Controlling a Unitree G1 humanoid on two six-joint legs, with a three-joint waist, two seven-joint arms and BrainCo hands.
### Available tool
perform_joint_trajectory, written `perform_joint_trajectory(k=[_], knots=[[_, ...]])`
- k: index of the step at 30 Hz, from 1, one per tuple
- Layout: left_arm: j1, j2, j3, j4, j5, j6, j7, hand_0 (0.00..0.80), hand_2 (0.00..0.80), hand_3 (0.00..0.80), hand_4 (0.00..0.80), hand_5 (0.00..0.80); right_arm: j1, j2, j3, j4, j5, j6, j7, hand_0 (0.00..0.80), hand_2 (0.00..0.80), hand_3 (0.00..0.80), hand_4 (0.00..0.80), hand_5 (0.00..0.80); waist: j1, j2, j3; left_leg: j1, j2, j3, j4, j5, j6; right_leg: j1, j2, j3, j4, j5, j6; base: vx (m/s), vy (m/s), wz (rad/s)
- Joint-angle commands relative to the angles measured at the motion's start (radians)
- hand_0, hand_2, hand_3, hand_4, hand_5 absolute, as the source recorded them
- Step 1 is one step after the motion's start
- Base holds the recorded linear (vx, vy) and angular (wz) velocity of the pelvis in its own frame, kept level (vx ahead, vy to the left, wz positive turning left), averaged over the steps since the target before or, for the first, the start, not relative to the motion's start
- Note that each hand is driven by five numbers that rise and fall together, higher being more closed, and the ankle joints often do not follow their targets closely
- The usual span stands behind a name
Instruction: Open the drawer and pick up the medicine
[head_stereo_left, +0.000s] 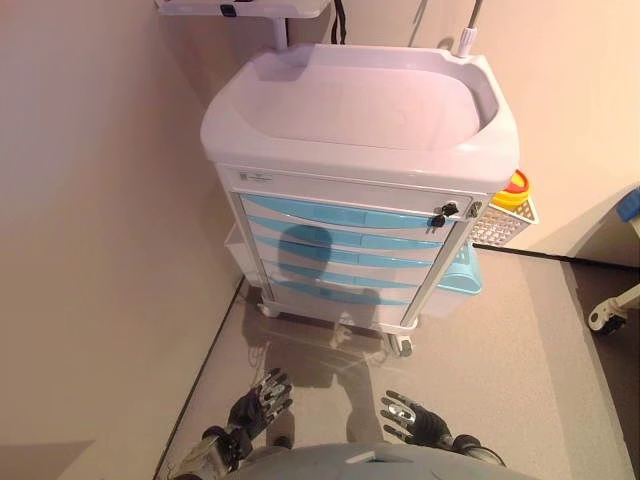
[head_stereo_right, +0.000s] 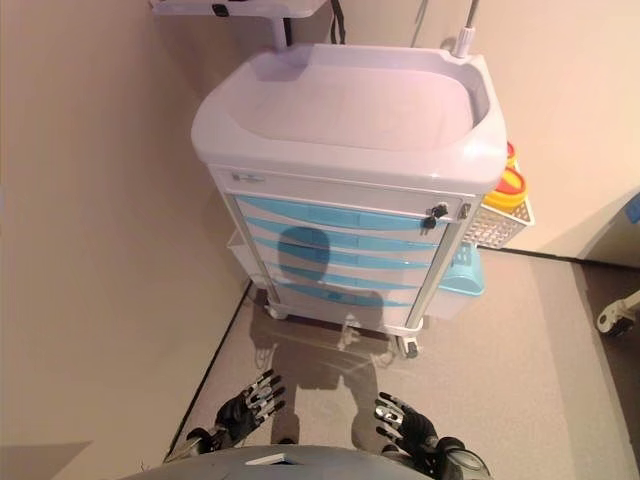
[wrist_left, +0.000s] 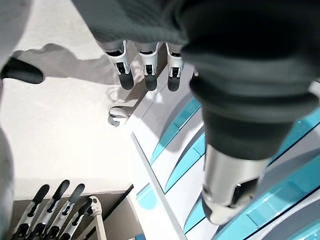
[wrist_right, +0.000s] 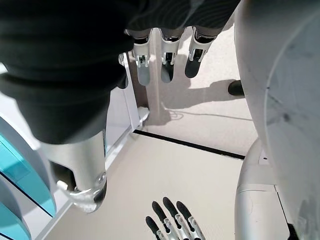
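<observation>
A white medical cart (head_stereo_left: 350, 110) stands ahead against the wall, with a stack of light-blue drawers (head_stereo_left: 345, 250), all closed. The top drawer (head_stereo_left: 340, 213) has a key lock (head_stereo_left: 443, 212) at its right end. No medicine shows. My left hand (head_stereo_left: 258, 402) and right hand (head_stereo_left: 412, 419) are held in front of my body, well above the floor, well short of the cart, fingers straight and empty. The drawers also show in the left wrist view (wrist_left: 175, 130) past the left hand's fingers (wrist_left: 146, 65).
A wire basket (head_stereo_left: 502, 222) with a yellow and red container (head_stereo_left: 514, 186) hangs on the cart's right side, above a blue bin (head_stereo_left: 462, 272). A wall (head_stereo_left: 90, 250) runs close on the left. A castor (head_stereo_left: 607, 318) of other furniture shows at right.
</observation>
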Motion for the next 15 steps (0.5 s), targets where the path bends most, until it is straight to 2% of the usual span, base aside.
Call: perform_joint_trajectory(k=[1, 8, 15], knots=[[-0.047, -0.025, 0.015, -0.001, -0.025, 0.012, -0.059, 0.0, 0.0, 0.0, 0.0, 0.0, -0.049, 0.005, 0.009, -0.016, 0.015, -0.031, 0.033, 0.0, 0.0, 0.0, 0.0, 0.0, 0.018, -0.025, 0.005, -0.057, -0.07, 0.005, 0.035, -0.046, 0.026, -0.027, 0.002, -0.042, 0.045, -0.002, 0.022, 0.0, 0.0, 0.0], [-0.044, -0.029, 0.023, 0.006, -0.08, 0.107, -0.099, 0.0, 0.0, 0.0, 0.0, 0.0, -0.048, 0.008, 0.005, -0.014, 0.016, -0.033, 0.036, 0.0, 0.0, 0.0, 0.0, 0.0, 0.014, -0.026, 0.008, -0.056, -0.07, 0.009, 0.035, -0.048, 0.027, -0.029, 0.001, -0.042, 0.047, -0.002, 0.023, 0.0, 0.0, 0.0], [-0.042, -0.034, 0.034, 0.011, -0.134, 0.151, -0.101, 0.0, 0.0, 0.0, 0.0, 0.0, -0.045, 0.006, 0.0, -0.022, 0.022, -0.035, 0.034, 0.0, 0.0, 0.0, 0.0, 0.0, 0.012, -0.028, 0.019, -0.065, -0.069, 0.009, 0.042, -0.049, 0.028, -0.039, -0.001, -0.036, 0.052, 0.0, 0.023, 0.0, 0.0, 0.0]])
